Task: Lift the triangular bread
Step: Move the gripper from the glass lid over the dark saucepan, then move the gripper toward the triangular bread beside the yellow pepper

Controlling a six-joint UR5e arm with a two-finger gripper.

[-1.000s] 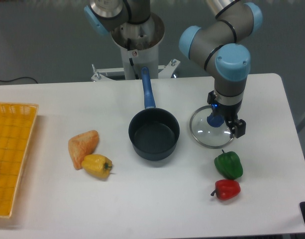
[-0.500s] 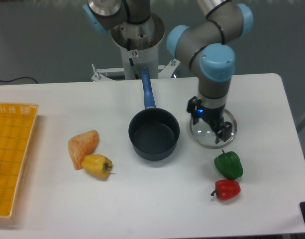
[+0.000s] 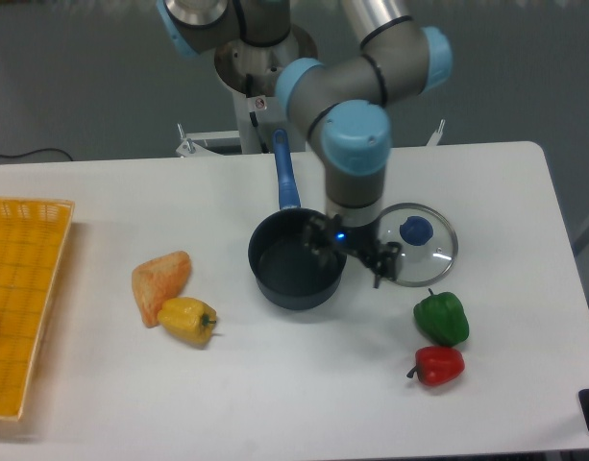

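The triangular bread (image 3: 159, 283) is an orange-tan wedge lying on the white table (image 3: 275, 394) at the left, touching the yellow pepper (image 3: 187, 320) in front of it. My gripper (image 3: 354, 256) hangs over the right rim of the dark pot (image 3: 296, 259), far to the right of the bread. Its two fingers are spread apart and hold nothing.
A glass lid with a blue knob (image 3: 414, 243) lies right of the pot. A green pepper (image 3: 441, 318) and a red pepper (image 3: 436, 365) sit at the front right. A yellow basket (image 3: 20, 298) stands at the left edge. The pot's blue handle (image 3: 285, 173) points back.
My gripper has moved left from above the glass lid to the pot's right rim. The lid, the bread and the peppers have not moved.
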